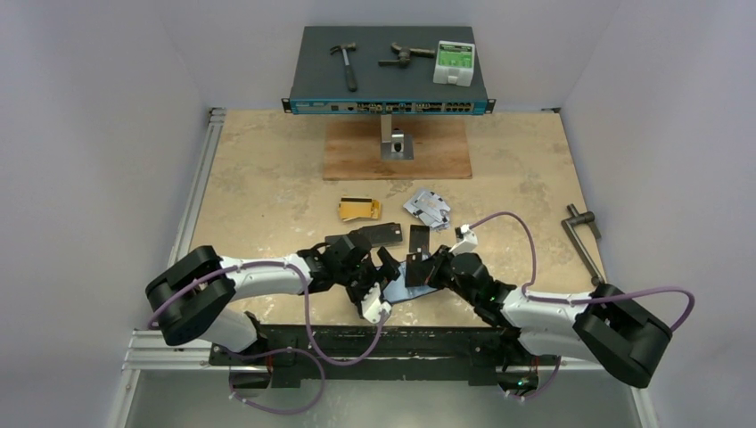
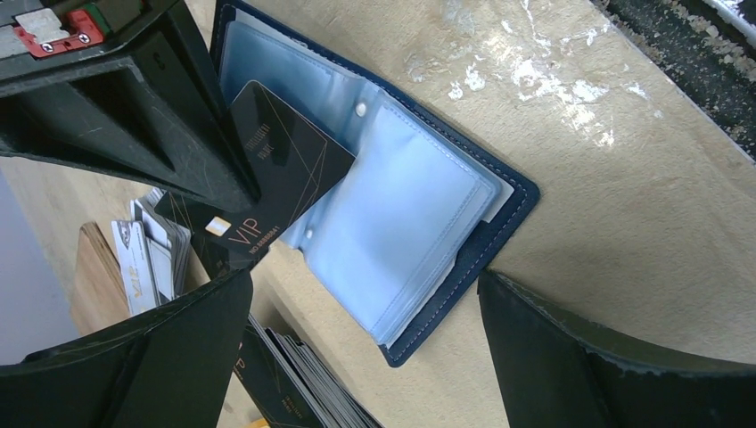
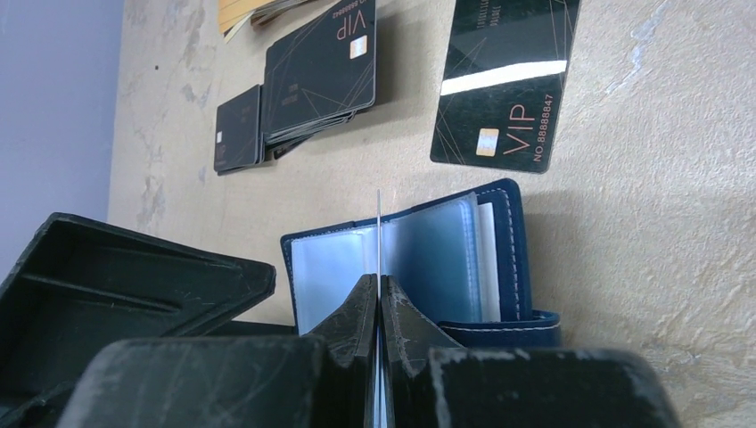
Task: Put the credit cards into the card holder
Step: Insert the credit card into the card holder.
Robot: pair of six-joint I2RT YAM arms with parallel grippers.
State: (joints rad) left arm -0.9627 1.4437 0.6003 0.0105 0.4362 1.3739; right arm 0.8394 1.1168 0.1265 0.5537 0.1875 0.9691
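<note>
The navy card holder (image 2: 464,259) lies open on the table, its clear sleeves (image 2: 401,223) fanned up; it also shows in the right wrist view (image 3: 508,259) and the top view (image 1: 403,291). My right gripper (image 3: 379,290) (image 1: 421,270) is shut on a black VIP card (image 2: 272,174), held face up with one corner against the sleeves. My left gripper (image 2: 365,276) (image 1: 374,283) is open and empty, its fingers either side of the holder's near corner. More black cards (image 3: 321,76) (image 3: 504,89), gold cards (image 1: 358,209) and silver cards (image 1: 428,207) lie beyond.
A network switch (image 1: 390,76) with a hammer and tools on it stands at the back on a wooden board (image 1: 397,152). A metal crank (image 1: 581,236) lies at the right. The table's front edge (image 1: 374,334) is just behind the grippers.
</note>
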